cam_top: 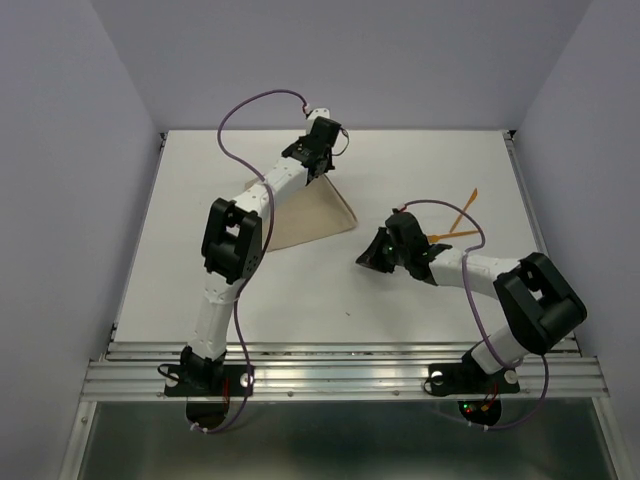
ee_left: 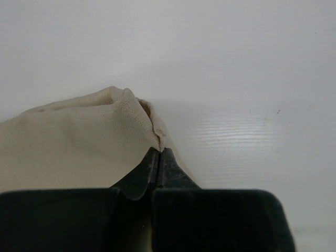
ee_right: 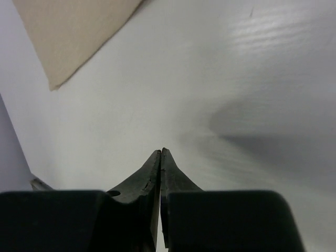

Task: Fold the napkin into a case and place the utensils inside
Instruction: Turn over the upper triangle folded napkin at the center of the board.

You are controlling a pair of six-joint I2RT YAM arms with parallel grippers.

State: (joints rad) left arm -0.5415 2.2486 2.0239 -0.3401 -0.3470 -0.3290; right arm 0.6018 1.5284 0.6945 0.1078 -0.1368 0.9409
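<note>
Left arm (cam_top: 238, 245) extended, left fingers (ee_left: 143, 177) pinched; right arm (cam_top: 525, 295) bent, right fingers (ee_right: 149, 177) together.

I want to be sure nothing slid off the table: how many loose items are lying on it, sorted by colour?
Tan-beige: 1, the napkin
Orange: 2, the utensils
Total: 3
</note>
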